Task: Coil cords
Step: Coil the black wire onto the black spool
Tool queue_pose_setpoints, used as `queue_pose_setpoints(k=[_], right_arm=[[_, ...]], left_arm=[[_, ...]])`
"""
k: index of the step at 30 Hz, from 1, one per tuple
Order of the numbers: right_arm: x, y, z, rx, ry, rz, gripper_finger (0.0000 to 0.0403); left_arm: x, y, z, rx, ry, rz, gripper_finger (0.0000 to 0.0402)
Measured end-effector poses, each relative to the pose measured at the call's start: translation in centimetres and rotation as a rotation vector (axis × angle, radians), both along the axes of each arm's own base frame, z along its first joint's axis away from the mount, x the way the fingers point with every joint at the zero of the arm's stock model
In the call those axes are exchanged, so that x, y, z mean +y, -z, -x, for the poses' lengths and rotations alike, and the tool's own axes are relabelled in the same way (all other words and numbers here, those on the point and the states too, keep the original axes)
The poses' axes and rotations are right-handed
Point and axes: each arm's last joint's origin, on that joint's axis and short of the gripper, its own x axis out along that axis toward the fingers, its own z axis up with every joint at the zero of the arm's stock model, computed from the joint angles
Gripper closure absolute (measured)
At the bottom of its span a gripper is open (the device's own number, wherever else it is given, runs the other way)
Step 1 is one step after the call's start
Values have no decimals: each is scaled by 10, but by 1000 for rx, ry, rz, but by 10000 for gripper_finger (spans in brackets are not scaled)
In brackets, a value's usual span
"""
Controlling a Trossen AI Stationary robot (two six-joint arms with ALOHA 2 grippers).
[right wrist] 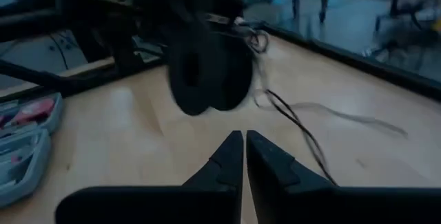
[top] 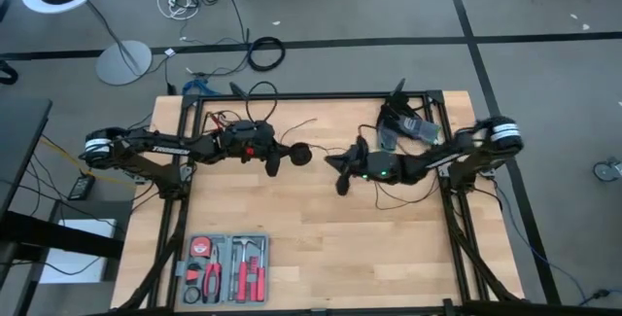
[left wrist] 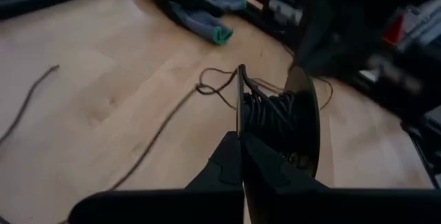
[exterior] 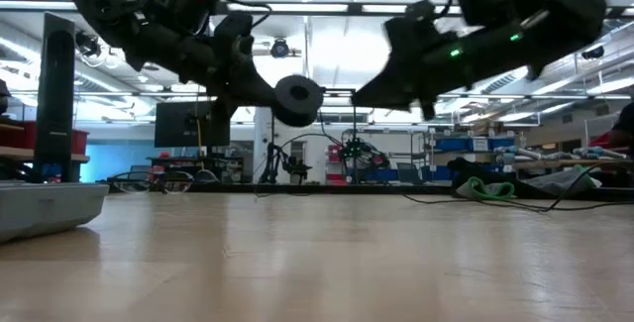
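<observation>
Item one, your left gripper (top: 285,153): raised above the middle of the tabletop (top: 321,248), its fingers pinched on the rim of a black spool (left wrist: 279,124) that hangs clear of the wood. Thin black cord (left wrist: 265,114) is wound around the spool's core between its two discs.

Item two, loose cord (left wrist: 158,131): it trails off the spool and lies in slack strands on the wood below.

Item three, your right gripper (top: 340,175): also lifted over the middle of the tabletop, just beside the spool, fingers pressed together on nothing; its wrist view sees the spool at a slant.

Item four, grey tool tray (top: 225,268) with red-handled tools: near the tabletop's front left corner, well apart from both grippers.
</observation>
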Motion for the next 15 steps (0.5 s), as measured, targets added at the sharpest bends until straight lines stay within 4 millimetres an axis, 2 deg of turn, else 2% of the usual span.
queue_pose_setpoints(k=[5, 8, 12, 15], right_arm=[[-3, 10, -38, 39, -11, 147, 379], [-7, 12, -53, 82, 72, 238, 378], [-11, 6, -55, 124, 199, 321, 370], [-11, 1, -54, 123, 192, 344, 359]], left_arm=[[4, -13, 0, -46, 23, 0, 401], [5, -16, 0, -55, 61, 14, 401], [6, -21, 6, -52, 61, 22, 401], [8, -25, 9, -58, 41, 13, 401]])
